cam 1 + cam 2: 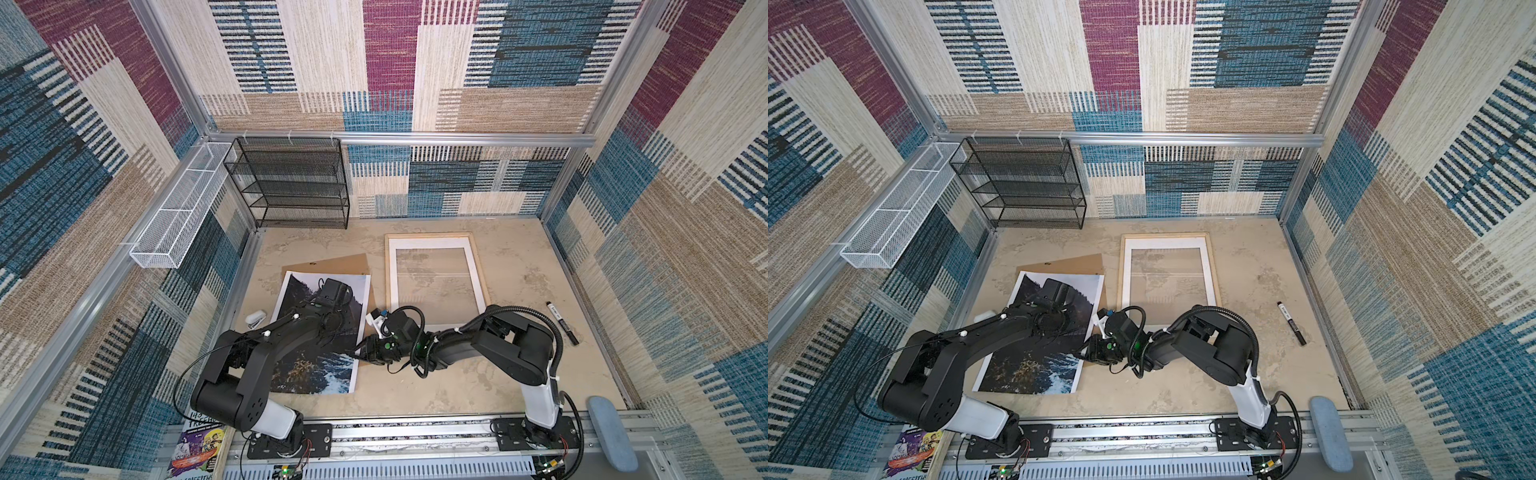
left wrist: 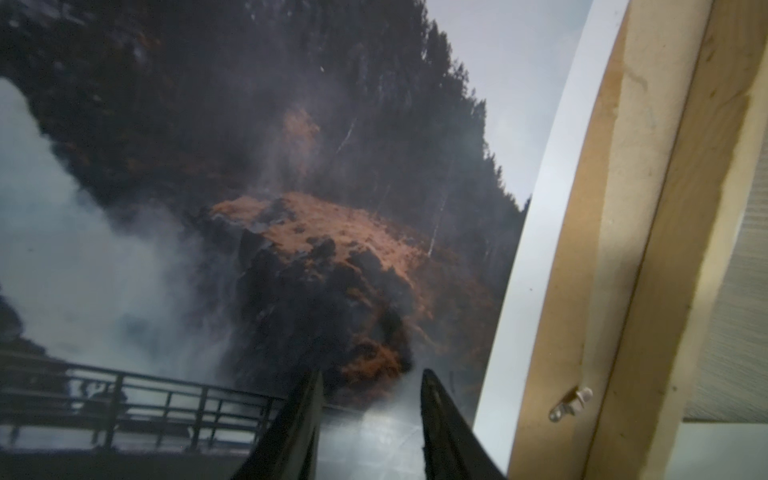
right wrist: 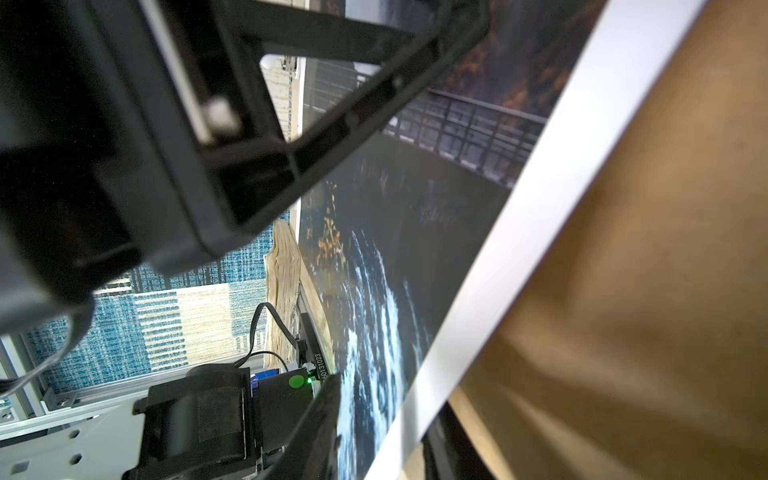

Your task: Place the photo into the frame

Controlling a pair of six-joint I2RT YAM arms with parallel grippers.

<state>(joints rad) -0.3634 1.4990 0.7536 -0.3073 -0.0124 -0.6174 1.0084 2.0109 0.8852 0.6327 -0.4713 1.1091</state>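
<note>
The photo [image 1: 316, 374] [image 1: 1034, 370] lies left of centre, its far part resting on the brown backing board [image 1: 332, 264]. The pale wood frame [image 1: 390, 270] [image 1: 1120, 270] lies flat just to its right, with a white mat [image 1: 428, 243] inside it. My left gripper [image 1: 332, 289] [image 2: 370, 374] is low over the photo's [image 2: 291, 208] upper half, open, with only the print between its fingers. My right gripper [image 1: 357, 353] [image 3: 386, 399] is at the photo's [image 3: 374, 291] right edge. One finger is above the print and one below its white border, and they stand apart.
A black mesh shelf [image 1: 291, 183] and a white wire basket [image 1: 183, 208] hang at the back left. A white stapler [image 1: 255, 320] lies left of the photo. A black marker [image 1: 562, 322] lies right of the frame. A blue-grey case [image 1: 611, 432] sits at the front right.
</note>
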